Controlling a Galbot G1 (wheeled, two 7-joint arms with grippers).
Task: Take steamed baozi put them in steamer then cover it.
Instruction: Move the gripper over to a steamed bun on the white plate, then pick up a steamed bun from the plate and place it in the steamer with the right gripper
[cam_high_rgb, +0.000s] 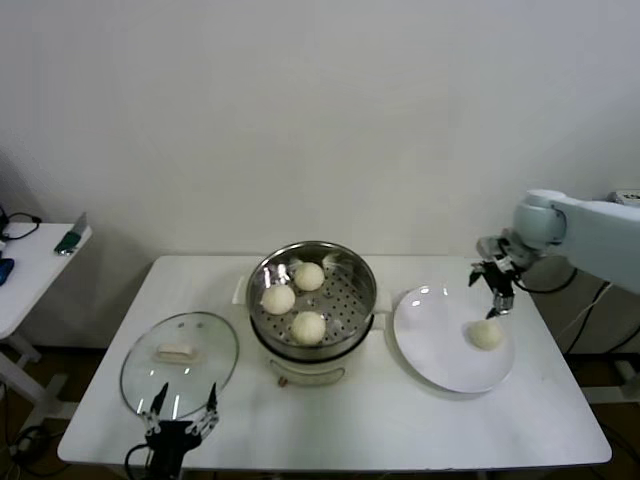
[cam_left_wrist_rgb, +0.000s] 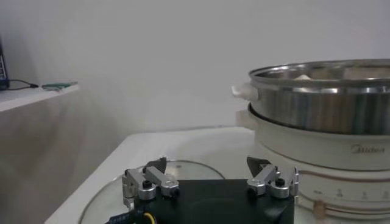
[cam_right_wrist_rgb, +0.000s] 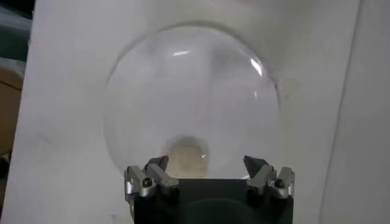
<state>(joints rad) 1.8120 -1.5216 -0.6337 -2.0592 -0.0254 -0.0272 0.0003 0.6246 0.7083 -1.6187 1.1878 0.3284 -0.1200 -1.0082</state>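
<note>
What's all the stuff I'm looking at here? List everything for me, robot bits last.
steamed baozi: four, pale cream; three in the steamer, one on the plate.
steamer: one, shiny steel with a holed bottom, on a cream pot base, middle of the table.
cover: one, clear glass with a cream handle, flat on the table at the robot's left of the steamer.
plate: one, white, at the robot's right of the steamer.
table: one, white, under everything.
side table: one, white, far left, with small dark items on it.
left gripper: one, black and silver, jaws open, at the cover's near edge.
right gripper: one, jaws open, above the plate's baozi.
</note>
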